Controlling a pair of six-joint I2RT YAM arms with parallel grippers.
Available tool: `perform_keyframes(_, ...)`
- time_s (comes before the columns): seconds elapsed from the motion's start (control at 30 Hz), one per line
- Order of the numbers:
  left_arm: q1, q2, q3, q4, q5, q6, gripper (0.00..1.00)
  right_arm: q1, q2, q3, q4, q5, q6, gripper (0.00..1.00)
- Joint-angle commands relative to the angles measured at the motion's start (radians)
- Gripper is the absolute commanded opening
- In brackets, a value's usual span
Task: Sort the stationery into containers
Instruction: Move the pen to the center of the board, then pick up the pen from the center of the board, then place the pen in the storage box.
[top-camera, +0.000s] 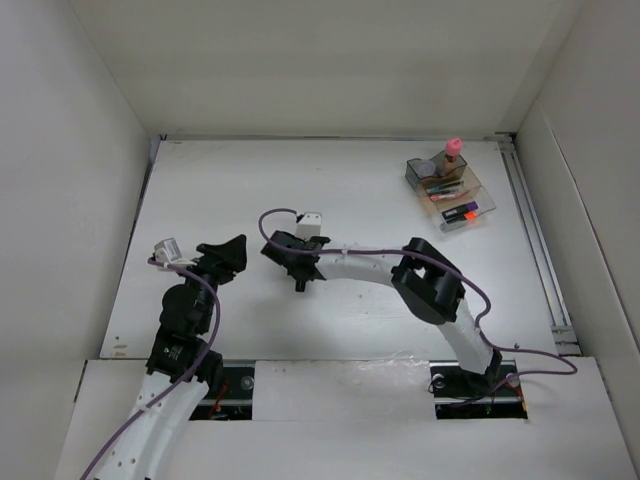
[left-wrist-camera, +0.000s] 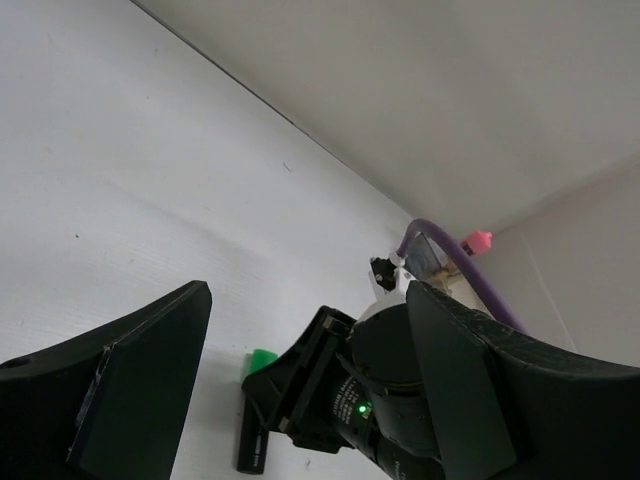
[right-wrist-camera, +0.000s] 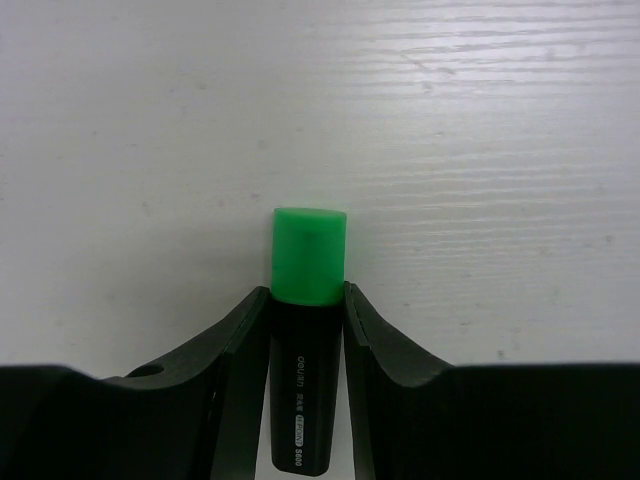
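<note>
right gripper (right-wrist-camera: 306, 300): found clamped on the black barrel of a green-capped black plastic highlighter (right-wrist-camera: 308, 255), 1 finger pressed to each side, cap projecting beyond the fingertips | highlighter: laid flat on the white table (right-wrist-camera: 480, 150), mid-table, well apart from the clear plastic desk organizer (top-camera: 418, 172) at far right | left gripper (top-camera: 235, 247): fingers held apart, nothing gripped

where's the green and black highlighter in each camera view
top external: left of centre, the highlighter is mostly hidden under the right hand; only a dark end pokes out.
left wrist: bottom centre, highlighter lying flat, green cap uppermost.
right wrist: bottom centre, highlighter gripped by that hand, green cap uppermost.
shared landmark: the right hand on it, seen in all three views.
</note>
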Motion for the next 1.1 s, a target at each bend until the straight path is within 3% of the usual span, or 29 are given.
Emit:
perform_keyframes(0.0, -0.003, 0.013, 0.005, 0.042, -0.001, -0.004, 0.77, -0.050, -0.055, -0.084, -0.031, 0.038, 0.010, 0.11)
perform_keyframes(0.27, -0.003, 0.056, -0.006, 0.071, 0.027, -0.004, 0.76, -0.273, -0.324, -0.231, 0.162, -0.159, 0.019, 0.11)
perform_keyframes(0.4, -0.003, 0.077, -0.006, 0.094, 0.048, -0.004, 0.74, -0.471, -0.459, -0.293, 0.240, -0.313, 0.059, 0.14)
perform_keyframes(0.57, -0.003, 0.109, -0.006, 0.118, 0.073, -0.004, 0.74, -0.753, -0.601, -0.372, 0.323, -0.324, 0.132, 0.15)
perform_keyframes(0.77, -0.003, 0.122, -0.006, 0.118, 0.093, -0.004, 0.74, -1.023, -0.606, -0.428, 0.388, -0.437, 0.173, 0.18)
perform_keyframes(1.07, -0.003, 0.131, -0.015, 0.146, 0.102, -0.004, 0.74, -1.153, -0.502, -0.449, 0.425, -0.462, 0.182, 0.18)
